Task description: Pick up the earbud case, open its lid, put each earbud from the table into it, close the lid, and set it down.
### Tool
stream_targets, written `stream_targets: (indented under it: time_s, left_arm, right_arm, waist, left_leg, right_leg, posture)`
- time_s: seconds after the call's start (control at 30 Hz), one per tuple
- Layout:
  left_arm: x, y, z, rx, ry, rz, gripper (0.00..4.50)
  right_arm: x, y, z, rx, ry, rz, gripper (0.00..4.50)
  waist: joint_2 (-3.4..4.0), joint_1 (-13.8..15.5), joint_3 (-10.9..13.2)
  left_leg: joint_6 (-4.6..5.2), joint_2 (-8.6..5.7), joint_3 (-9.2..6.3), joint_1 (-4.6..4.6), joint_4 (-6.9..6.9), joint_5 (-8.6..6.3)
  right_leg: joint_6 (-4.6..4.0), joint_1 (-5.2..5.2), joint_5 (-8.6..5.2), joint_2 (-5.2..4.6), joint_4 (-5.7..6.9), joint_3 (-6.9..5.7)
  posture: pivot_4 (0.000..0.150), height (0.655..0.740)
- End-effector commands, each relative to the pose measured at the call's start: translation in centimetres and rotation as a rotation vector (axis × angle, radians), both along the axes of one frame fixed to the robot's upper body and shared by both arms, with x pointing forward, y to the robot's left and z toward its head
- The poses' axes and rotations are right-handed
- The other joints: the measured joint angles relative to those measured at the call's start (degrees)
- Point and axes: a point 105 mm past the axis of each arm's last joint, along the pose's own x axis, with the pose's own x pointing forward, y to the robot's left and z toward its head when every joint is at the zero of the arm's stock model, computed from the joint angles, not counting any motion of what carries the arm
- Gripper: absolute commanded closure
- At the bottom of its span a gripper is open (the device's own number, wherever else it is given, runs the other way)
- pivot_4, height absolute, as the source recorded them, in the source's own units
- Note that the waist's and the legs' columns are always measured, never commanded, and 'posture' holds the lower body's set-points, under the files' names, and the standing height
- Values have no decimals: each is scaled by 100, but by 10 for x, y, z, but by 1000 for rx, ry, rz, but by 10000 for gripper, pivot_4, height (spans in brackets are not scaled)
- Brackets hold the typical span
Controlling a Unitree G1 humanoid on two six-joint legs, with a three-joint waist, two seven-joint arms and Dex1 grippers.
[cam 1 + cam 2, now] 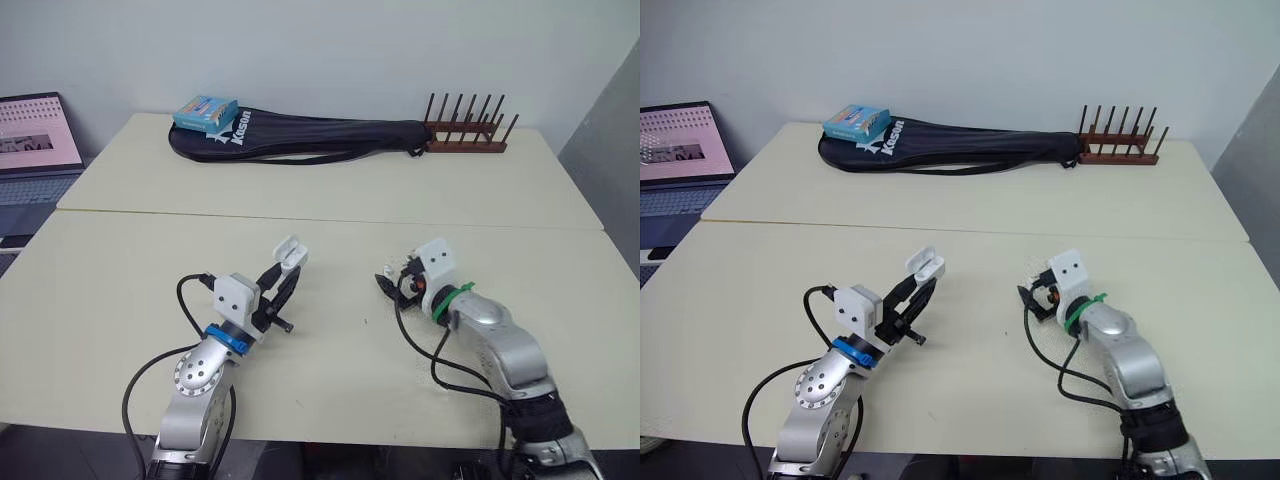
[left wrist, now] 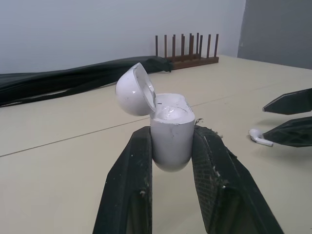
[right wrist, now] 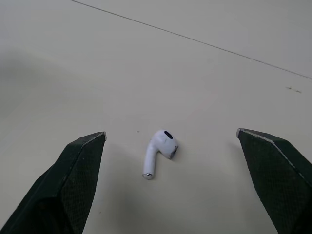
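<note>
Landmark: earbud case (image 2: 170, 134); every place below is given from it
Case position: upright and, as judged, held off the desk (image 1: 110, 270); in the near middle of the desk
Left gripper (image 1: 283, 282): pinching the case low on both flanks; this grip leaves the upper body and hinge free
Lid (image 2: 135, 90): swung back on its hinge, fully open; the mouth faces upward, which suits loading from above
Case contents: the sockets cannot be told as filled or vacant
Earbud (image 3: 160, 150): lying on its side on the desk, to the robot's right of the case and lower than it
Right gripper (image 1: 390, 284): spread wide, to the right of the case; one finger stands on each side of the earbud, touching neither; the straddle is set for closing on it
Step in hand: judged as pickup of an earbud; lid-opening is done, closing and set-down remain
Left wrist view adds: lid angle and grip height; also the right gripper's tips with the earbud just beside them
Right wrist view adds: the earbud's lie and the clear gap on each side
Head views add: spacing of the two arms; black racket bag (image 1: 300, 135), blue box (image 1: 205, 112) and wooden rack (image 1: 465, 135) well beyond the case; laptop (image 1: 35, 140) beyond, to the left
</note>
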Motion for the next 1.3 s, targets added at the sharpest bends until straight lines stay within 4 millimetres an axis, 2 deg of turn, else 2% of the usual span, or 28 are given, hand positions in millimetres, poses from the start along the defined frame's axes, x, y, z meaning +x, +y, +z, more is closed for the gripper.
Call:
stream_targets:
  time_s: [0.03, 0.13, 0.23, 0.43, 0.47, 0.57, 0.67, 0.73, 0.8, 0.93, 1.07, 1.2, 1.3]
  left_arm:
    - [-3, -3, 11, 11, -44, -13, 37256]
    - [-2, -3, 11, 14, -44, -12, 37256]
    - [-2, -2, 10, 19, -43, -10, 37256]
    - [-3, -2, 9, 21, -38, -8, 37256]
    - [-3, -3, 9, 21, -37, -8, 37256]
    - [-3, -3, 9, 21, -36, -9, 37256]
    - [-5, -4, 8, 21, -34, -8, 37256]
    - [-7, -5, 8, 23, -33, -13, 37256]
    - [-9, -6, 7, 26, -31, -21, 37256]
    - [-14, -8, 7, 30, -28, -27, 37256]
    - [-22, -9, 5, 37, -12, -35, 37256]
    - [-28, -11, 3, 42, 1, -45, 37256]
    - [-31, -11, 3, 46, 7, -49, 37256]
  right_arm:
    - [11, 9, 3, -5, -43, -42, 0]
    - [13, 10, -7, -32, -28, -73, 0]
    - [10, 9, -13, -35, -6, -90, 5489]
    - [5, 3, -16, -7, 37, -120, 26631]
    - [3, 3, -15, -1, 44, -118, 32212]
    - [1, 2, -10, 5, 46, -97, 40209]
    - [-8, 9, -1, 11, 43, 25, 40627]
    - [-24, 16, 8, -23, 22, 224, 40627]
    - [-38, 11, 14, -97, -3, 394, 40627]
    - [-71, -14, 21, -240, 13, 710, 40628]
    - [-100, -53, 16, -422, 0, 1001, 40628]
    - [-115, -94, 4, -565, 106, 1169, 40628]
    - [-116, -116, -2, -629, 152, 1230, 40628]
  waist:
    - [0, -10, 0]
    - [0, -15, -1]
    - [0, -16, -2]
    - [-1, 5, -3]
    - [-1, 5, -3]
    - [-1, 5, -3]
    - [-1, 5, -3]
    - [-1, 4, -2]
    - [0, -2, 0]
    - [-5, -8, 3]
    - [-12, -6, 7]
    - [-13, -6, 8]
    - [-17, -8, 11]
  left_leg:
    - [0, 0, 2, -1, -1, 0]
    - [0, 2, 12, -3, -2, 0]
    - [0, 4, 12, -2, -2, 0]
    - [0, 1, 11, -2, -1, 0]
    - [0, -1, 11, -3, -1, 0]
    - [0, -1, 11, -4, -1, 0]
    - [0, 0, 11, -4, -2, 0]
    - [0, -1, 11, -7, -2, 0]
    - [1, -3, 14, -9, -4, 0]
    - [2, -3, 16, -9, -8, -1]
    - [2, 0, 23, -5, -23, -1]
    - [2, 0, 32, 4, -21, -1]
    - [2, 1, 33, 16, -18, -1]
  right_leg:
    - [0, -4, 0, 1, 1, 2]
    - [0, -18, 0, 1, 10, 11]
    - [0, -18, 1, 1, 12, 11]
    - [0, -17, 1, 0, 14, 9]
    - [0, -16, 1, -2, 14, 10]
    - [0, -17, 1, -2, 12, 11]
    - [0, -18, 1, -2, 11, 9]
    - [0, -19, 1, -2, 7, 10]
    - [0, -20, 1, -2, 0, 13]
    - [1, -21, 1, -1, -3, 11]
    - [1, -19, 0, 2, -9, 7]
    - [0, -15, 1, 1, -7, 19]
    - [0, 0, 1, -1, -8, 22]
  posture:
    - [1500, 7274]
    - [1500, 7274]
    - [1500, 7274]
    - [1500, 7274]
    - [1500, 7274]
    - [1500, 7274]
    - [1500, 7274]
    - [1500, 7274]
    - [1500, 7274]
    - [1500, 7274]
    - [1500, 7274]
    - [1500, 7274]
    - [1500, 7274]
